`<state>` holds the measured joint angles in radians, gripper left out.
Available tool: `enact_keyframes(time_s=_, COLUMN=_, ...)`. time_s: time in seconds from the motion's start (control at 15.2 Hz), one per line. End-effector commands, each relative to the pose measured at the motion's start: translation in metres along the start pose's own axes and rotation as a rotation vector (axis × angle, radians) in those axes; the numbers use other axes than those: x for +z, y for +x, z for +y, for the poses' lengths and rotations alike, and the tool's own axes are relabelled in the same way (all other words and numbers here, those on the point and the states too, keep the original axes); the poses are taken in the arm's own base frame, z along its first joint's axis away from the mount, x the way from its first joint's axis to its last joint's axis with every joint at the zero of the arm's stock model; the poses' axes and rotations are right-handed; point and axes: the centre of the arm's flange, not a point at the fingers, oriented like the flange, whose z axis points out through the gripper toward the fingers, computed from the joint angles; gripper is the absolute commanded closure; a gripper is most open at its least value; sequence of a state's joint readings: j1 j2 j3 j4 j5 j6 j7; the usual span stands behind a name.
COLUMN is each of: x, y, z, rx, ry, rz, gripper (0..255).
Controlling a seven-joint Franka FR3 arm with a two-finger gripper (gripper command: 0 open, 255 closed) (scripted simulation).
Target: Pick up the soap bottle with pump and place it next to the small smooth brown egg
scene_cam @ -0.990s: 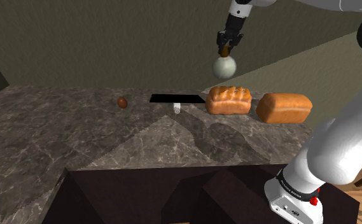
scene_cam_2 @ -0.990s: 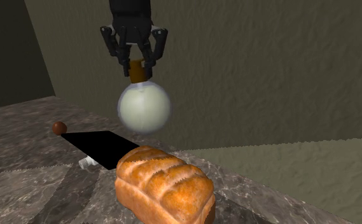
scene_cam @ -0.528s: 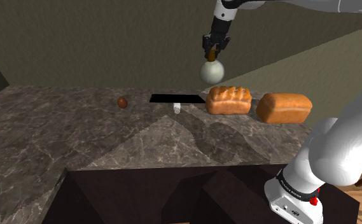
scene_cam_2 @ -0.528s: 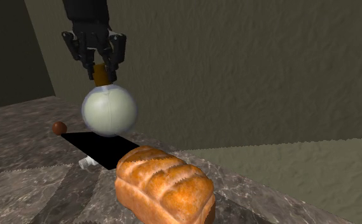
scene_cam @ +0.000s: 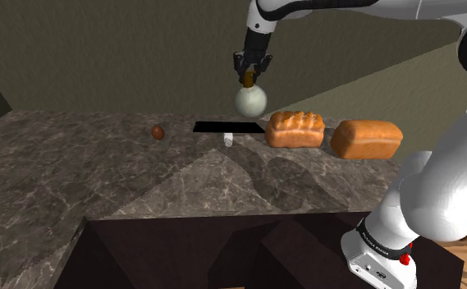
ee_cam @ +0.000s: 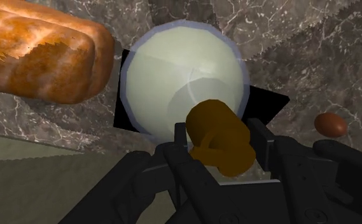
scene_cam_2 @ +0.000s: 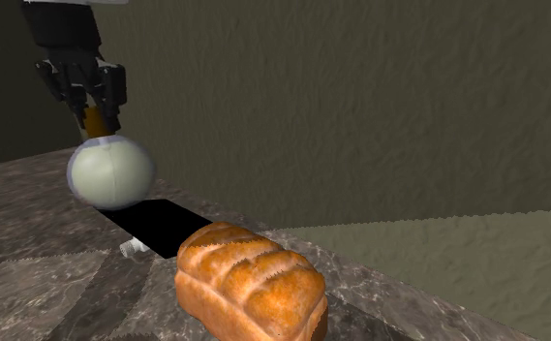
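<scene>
- The white arm (scene_cam: 437, 185) rises from its base at the shoulder view's lower right, bends, and reaches up and to the left along the top edge.
- Its last link slopes down to the wrist, and the black gripper (scene_cam: 249, 74) points downward, high in the air.
- The fingers (ee_cam: 271, 149) clasp the brown pump (ee_cam: 221, 137) of the soap bottle (scene_cam: 251, 100), which hangs below them.

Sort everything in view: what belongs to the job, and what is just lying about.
Job: soap bottle, held by its brown pump in the end effector; brown egg on the counter.
Lying about: bread loaf; second loaf; small white object by the black rectangle.
</scene>
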<state>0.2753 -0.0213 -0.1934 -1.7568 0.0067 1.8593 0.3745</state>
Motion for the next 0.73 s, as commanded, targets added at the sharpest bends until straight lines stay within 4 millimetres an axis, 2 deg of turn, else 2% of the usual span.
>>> enact_keyframes(time_s=0.0, x=0.001, y=-0.006, z=-0.026, rx=0.002, ry=0.0, rz=0.001, gripper=255)
enact_keyframes(time_s=0.66, x=0.023, y=-0.023, z=-0.156, rx=0.002, ry=0.0, rz=0.001, gripper=255)
